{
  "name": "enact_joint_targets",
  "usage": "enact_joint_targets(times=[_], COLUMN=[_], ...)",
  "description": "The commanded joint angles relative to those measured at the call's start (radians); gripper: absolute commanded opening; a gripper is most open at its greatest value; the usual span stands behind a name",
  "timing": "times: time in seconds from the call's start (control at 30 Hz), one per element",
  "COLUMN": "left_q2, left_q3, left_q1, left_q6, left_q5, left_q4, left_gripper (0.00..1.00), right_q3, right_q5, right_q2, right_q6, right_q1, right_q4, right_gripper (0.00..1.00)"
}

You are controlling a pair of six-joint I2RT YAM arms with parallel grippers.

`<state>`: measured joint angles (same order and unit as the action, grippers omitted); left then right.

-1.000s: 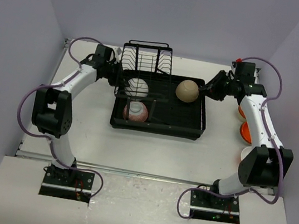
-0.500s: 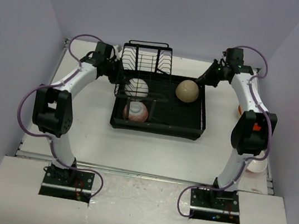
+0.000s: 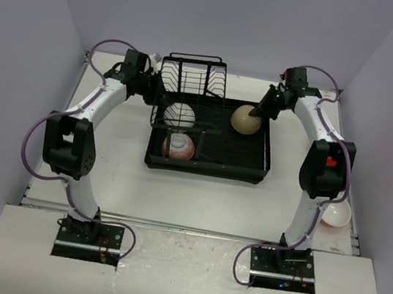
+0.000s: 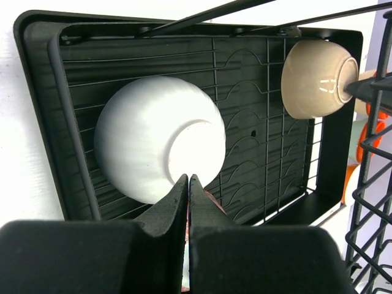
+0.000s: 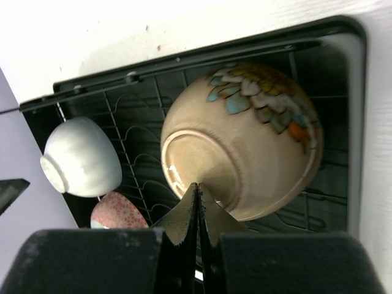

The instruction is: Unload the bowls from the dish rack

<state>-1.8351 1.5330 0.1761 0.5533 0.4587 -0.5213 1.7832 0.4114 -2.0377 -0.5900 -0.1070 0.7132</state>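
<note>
**Fig. Two-arm reach into the rack; overhead plus both wrist views.**

Overhead: the black dish rack (image 3: 208,169) sits mid-frame on the table (image 3: 196,199), with its upright wire section (image 3: 192,76) toward the top of the frame. The rack holds 3 bowls:
- The white bowl (image 3: 180,115) is centre-left, foot up.
- The pink patterned bowl (image 3: 179,146) is just below it in the frame; its orientation is unclear.
- The beige bowl (image 3: 246,119) is in the rack's upper-right corner, foot up, w/ painted petals on its side.

A 4th, pale bowl (image 3: 336,214) rests on the table at lower right, well apart from the rack. It is prob. already unloaded, so approx. 3 are left to go.

Left wrist view: the left gripper (image 4: 188,179) has its fingers pressed together w/ nothing between them. The tips lie over the white bowl's foot ring.

Right wrist view: the right gripper (image 5: 197,187) is likewise clenched and empty, w/ its tips at the beige bowl's foot ring. Whether either gripper touches its bowl can't be told.

Each arm comes in from its own side of the frame, so each is prob. lined up on its nearest bowl. The jaws would need to spread before any grasp.
</note>
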Motion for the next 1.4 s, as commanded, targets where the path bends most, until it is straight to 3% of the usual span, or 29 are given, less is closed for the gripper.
enact_joint_targets(times=[0.0, 0.47, 0.8, 0.93, 0.97, 1.13, 1.17, 1.2, 1.23, 1.3, 1.37], left_q2=[-0.018, -0.038, -0.038, -0.03, -0.021, -0.015, -0.019, -0.021, -0.023, -0.023, -0.023], left_q3=[0.024, 0.052, 0.042, 0.026, 0.023, 0.015, 0.018, 0.018, 0.018, 0.016, 0.016], left_q1=[0.005, 0.0, 0.0, 0.0, 0.0, 0.0, 0.0, 0.0, 0.0, 0.0, 0.0], left_q6=[-0.018, -0.023, -0.029, -0.032, -0.032, -0.026, -0.023, -0.021, -0.02, -0.02, -0.02], left_q5=[0.075, 0.089, 0.109, 0.156, 0.178, 0.213, 0.221, 0.224, 0.227, 0.228, 0.233], left_q4=[0.0, -0.013, 0.0, 0.038, 0.05, 0.087, 0.087, 0.086, 0.086, 0.087, 0.086], left_gripper=[0.0, 0.0, 0.0, 0.0, 0.0, 0.0, 0.0, 0.0, 0.0, 0.0, 0.0], right_q3=[-0.001, -0.179, -0.188, -0.148, -0.146, -0.14, -0.145, -0.148, -0.157, -0.169, -0.202], right_q5=[0.009, -0.005, -0.011, -0.039, -0.051, -0.057, -0.059, -0.06, -0.057, -0.039, -0.022], right_q2=[-0.015, 0.054, 0.171, 0.227, 0.238, 0.257, 0.255, 0.254, 0.248, 0.24, 0.234], right_q6=[0.029, 0.036, 0.036, 0.05, 0.05, 0.036, 0.035, 0.035, 0.032, 0.029, 0.019], right_q1=[-0.033, -0.118, -0.137, -0.137, -0.137, -0.117, -0.114, -0.111, -0.105, -0.097, -0.086], right_q4=[0.025, -0.015, -0.043, -0.008, -0.006, 0.019, 0.017, 0.017, 0.015, 0.002, -0.041], right_gripper=[0.0, 0.0, 0.0, 0.18, 0.27, 0.53, 0.64, 0.66, 0.78, 0.8, 0.9])
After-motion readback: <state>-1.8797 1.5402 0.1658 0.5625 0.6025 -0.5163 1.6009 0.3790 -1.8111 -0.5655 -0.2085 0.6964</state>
